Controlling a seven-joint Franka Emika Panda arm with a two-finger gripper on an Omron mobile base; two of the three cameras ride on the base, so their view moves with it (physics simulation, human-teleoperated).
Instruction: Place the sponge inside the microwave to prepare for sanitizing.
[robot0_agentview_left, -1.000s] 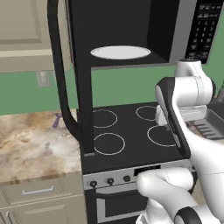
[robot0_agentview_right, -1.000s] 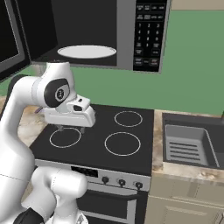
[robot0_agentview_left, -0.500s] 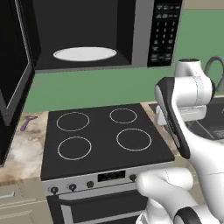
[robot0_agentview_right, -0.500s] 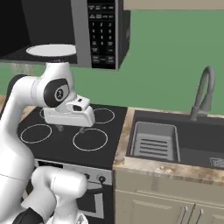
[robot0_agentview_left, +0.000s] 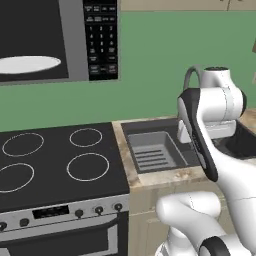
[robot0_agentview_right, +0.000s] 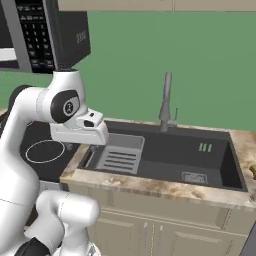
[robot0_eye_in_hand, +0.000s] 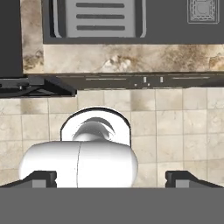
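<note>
The black microwave (robot0_agentview_left: 75, 40) hangs at the upper left over the stove, and its inside shows the white turntable (robot0_agentview_left: 29, 64) beside the keypad (robot0_agentview_left: 102, 40). Its keypad side also shows in the right base view as microwave (robot0_agentview_right: 47, 35). The sponge is out of view. My gripper (robot0_eye_in_hand: 111, 180) points straight down over the floor in front of the counter. Its fingertips (robot0_eye_in_hand: 43, 178) stand far apart with nothing between them, so it is open. My hand (robot0_agentview_right: 80, 131) hovers back from the counter's front edge, in front of the sink's left part.
A black sink (robot0_agentview_right: 175, 155) holds a grey rack (robot0_agentview_right: 120, 156) at its left end, with a faucet (robot0_agentview_right: 166, 100) behind it. The stove top (robot0_agentview_left: 55, 160) lies to the left. A small dark shape (robot0_agentview_right: 253, 172) is cut off at the counter's right edge.
The whole picture has shifted: the base has driven to the right, so stove and microwave slid left and the sink came into view. The arm keeps its pose, gripper still open.
</note>
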